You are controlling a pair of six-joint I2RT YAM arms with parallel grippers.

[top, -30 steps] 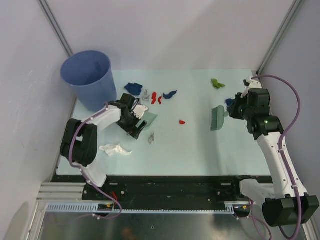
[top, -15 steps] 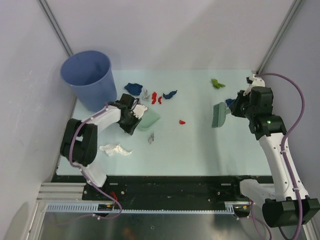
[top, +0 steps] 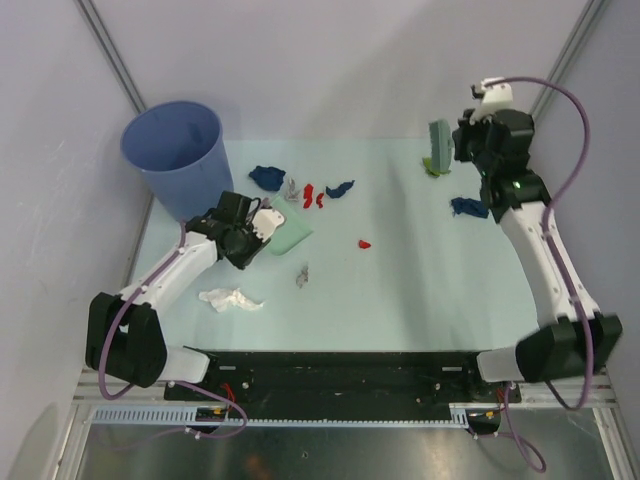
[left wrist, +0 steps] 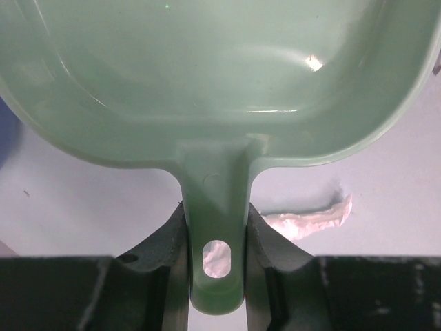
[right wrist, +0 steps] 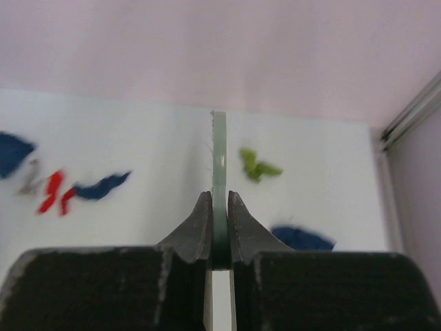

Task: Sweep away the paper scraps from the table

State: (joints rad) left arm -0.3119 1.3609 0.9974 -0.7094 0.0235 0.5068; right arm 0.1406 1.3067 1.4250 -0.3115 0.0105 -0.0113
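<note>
Left claw [left wrist: 215, 231] clamped on dustpan [left wrist: 220, 83] handle, pan pointing right. Right claw [right wrist: 219, 231] clamped on brush [right wrist: 219, 155]. Paper scraps [top: 230, 298] scattered across desk [top: 400, 290]. Bucket [top: 180, 160] upright.

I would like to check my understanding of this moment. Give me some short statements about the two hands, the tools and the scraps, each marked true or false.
1. The left hand grips the dustpan by its handle. True.
2. The right hand is open and holds nothing. False: it is shut on the brush.
3. The white scrap lies inside the dustpan. False: it lies on the table, nearer the arm bases than the dustpan.
4. The blue bucket stands upright at the far left corner of the table. True.
5. An olive green scrap lies on the table close to the brush. True.
</note>
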